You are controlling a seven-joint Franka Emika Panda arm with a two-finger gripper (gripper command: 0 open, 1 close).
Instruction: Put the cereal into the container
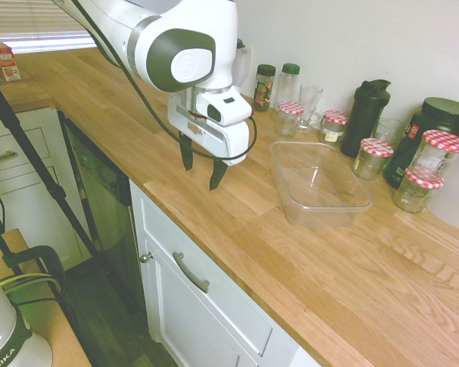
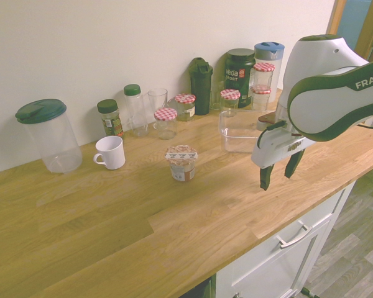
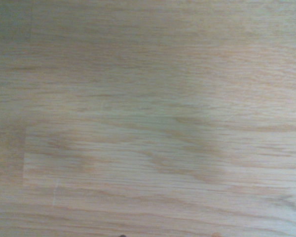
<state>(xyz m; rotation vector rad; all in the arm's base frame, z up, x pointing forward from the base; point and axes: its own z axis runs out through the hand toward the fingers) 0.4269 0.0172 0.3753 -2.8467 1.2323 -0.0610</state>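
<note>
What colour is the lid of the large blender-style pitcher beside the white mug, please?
Dark green; the lid shows best in the second exterior view.

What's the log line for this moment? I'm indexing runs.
end effector: open, empty, above counter | cereal: standing on counter | container: no cereal inside

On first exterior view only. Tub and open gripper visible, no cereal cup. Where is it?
Observer: The second exterior view has it: the cereal cup stands upright on the wooden counter, its top covered.
Operator: Anything near it that I can't see?
Observer: Yes, a white mug, on the side of the cup away from the clear plastic tub.
Operator: Is the wrist camera on the cup?
Observer: No. The wrist view shows bare wood grain under the gripper, no cup.
</note>
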